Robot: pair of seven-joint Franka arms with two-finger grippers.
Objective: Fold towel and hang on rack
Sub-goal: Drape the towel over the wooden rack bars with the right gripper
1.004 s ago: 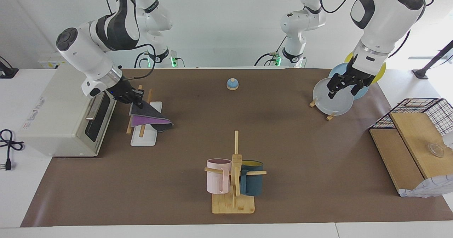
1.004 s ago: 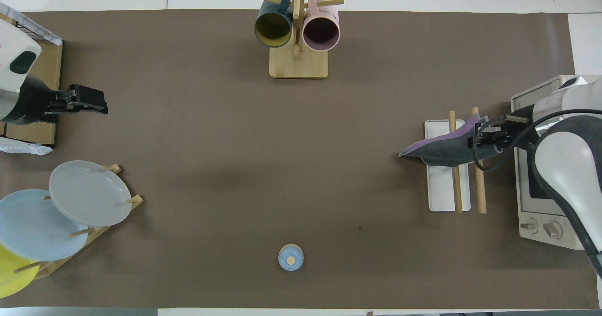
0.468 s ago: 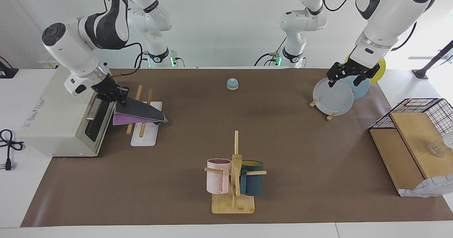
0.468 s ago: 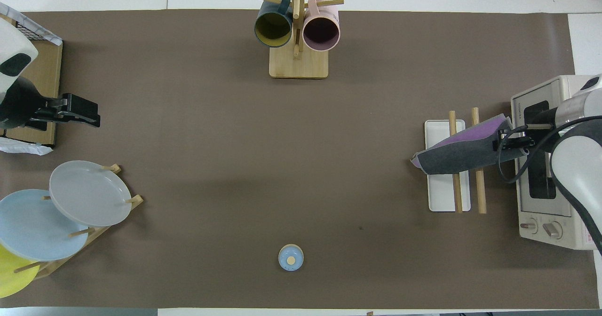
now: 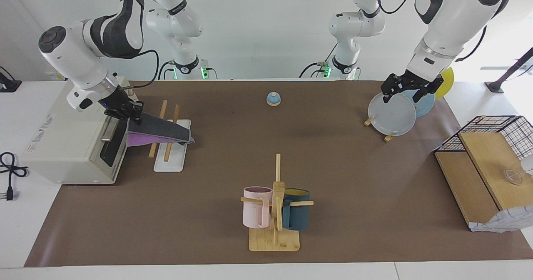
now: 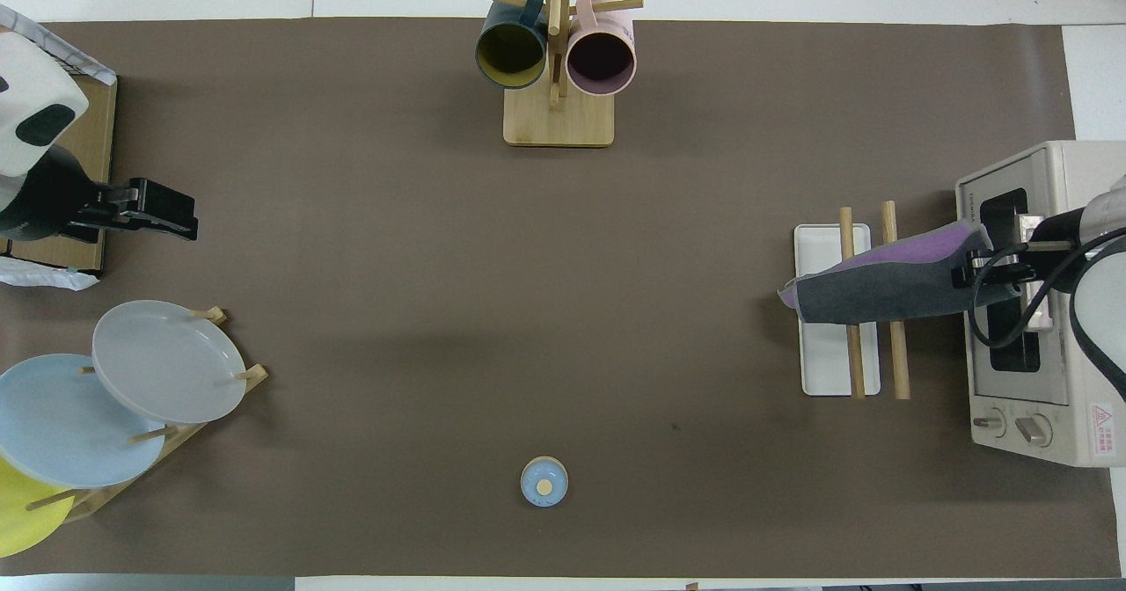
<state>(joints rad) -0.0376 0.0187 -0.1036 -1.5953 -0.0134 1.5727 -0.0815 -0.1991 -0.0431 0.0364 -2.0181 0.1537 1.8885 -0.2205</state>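
1. Left gripper (image 6: 167, 213): I read its jaws as standing apart with nothing between them. It hangs beside the round grey plate (image 5: 391, 115), by the table corner at the left arm's end on the robots' side. This arm waits.

2. Thin folded towel, purple inside and dark grey outside (image 6: 880, 288): it lies slantwise across both light wooden rods of the small white-based rack (image 6: 827, 371), which stands near the table edge at the right arm's end. One end droops at the base's edge toward the table middle. The other end is held up over the front of the cream toaster oven (image 5: 62, 138).

3. Right gripper (image 6: 976, 270): jaws clamped on that raised end.

4. Handling, my judgement: the cloth is light, limp and unbreakable. It has no stiffness, so any free part will sag. It may slide on the smooth rods. Pinch the folded edge through all layers, or they may separate.
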